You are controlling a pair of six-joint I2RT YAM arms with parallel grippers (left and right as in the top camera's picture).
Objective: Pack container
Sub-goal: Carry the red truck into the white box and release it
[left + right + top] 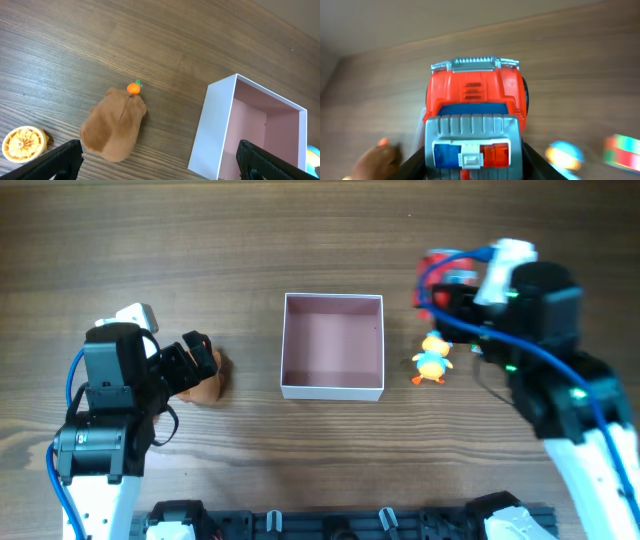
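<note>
The container (332, 390), a square box with white walls and a pinkish inside, stands empty at the table's middle. In the left wrist view its white wall (212, 130) is at the right. My left gripper (195, 358) is open and empty over a brown plush toy (207, 388), which lies between the jaws (160, 167) in the left wrist view (112, 127). My right gripper (455, 298) is to the right of the container, shut on a red and grey toy truck (437, 262). The truck (475, 95) fills the right wrist view between the fingers (475, 172).
A yellow and blue duck toy (432, 358) stands just right of the container, blurred in the right wrist view (563, 155). A yellow round toy (22, 144) lies left of the plush. A small orange piece (133, 88) sits at the plush's far end. A multicoloured block (622, 152) shows at the right edge.
</note>
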